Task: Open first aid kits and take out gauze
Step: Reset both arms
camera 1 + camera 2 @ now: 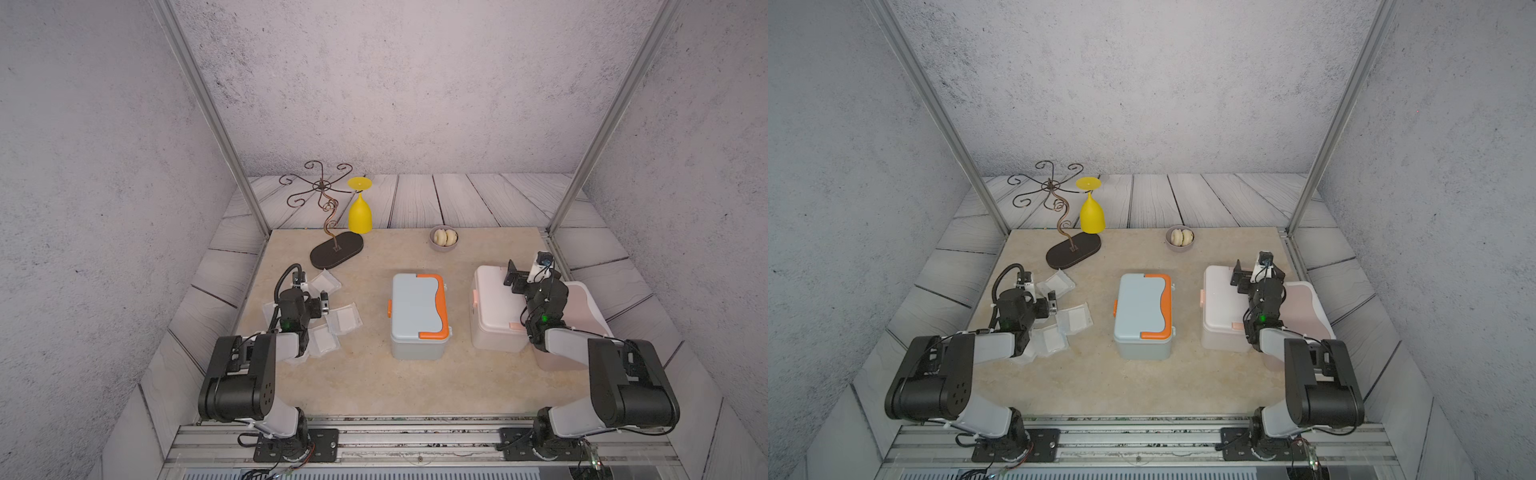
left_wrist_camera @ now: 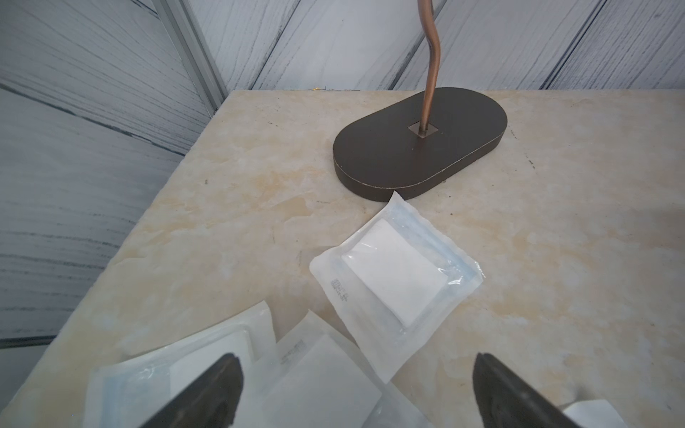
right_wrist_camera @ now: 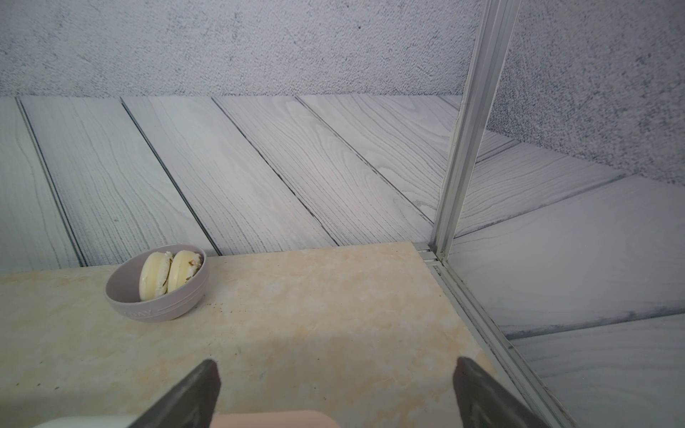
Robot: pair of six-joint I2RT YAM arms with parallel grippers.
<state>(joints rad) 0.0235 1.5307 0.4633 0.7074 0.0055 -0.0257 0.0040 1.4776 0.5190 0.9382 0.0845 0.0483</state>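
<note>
In both top views the grey-blue kit with orange trim [image 1: 417,316] [image 1: 1140,313] stands shut at mid-table. To its right is the white kit with peach trim [image 1: 494,311] [image 1: 1223,309], lid down. The pink kit [image 1: 584,305] [image 1: 1304,305] lies to the right of it, partly hidden by my right arm. My right gripper [image 1: 514,277] [image 1: 1239,278] [image 3: 335,374] hangs open over the white kit's far end, empty. Several gauze packets [image 1: 344,318] [image 1: 1077,318] [image 2: 393,274] lie scattered at the left. My left gripper [image 1: 311,297] [image 1: 1040,297] [image 2: 356,374] hovers open above them, holding nothing.
A wire stand on a dark oval base [image 1: 336,251] [image 2: 419,144] rises at the back left, right beside the farthest packet. A yellow glass [image 1: 360,212] hangs upside down from it. A small grey bowl [image 1: 444,239] [image 3: 155,307] holds two pale rounds. Metal posts flank the table's back corners.
</note>
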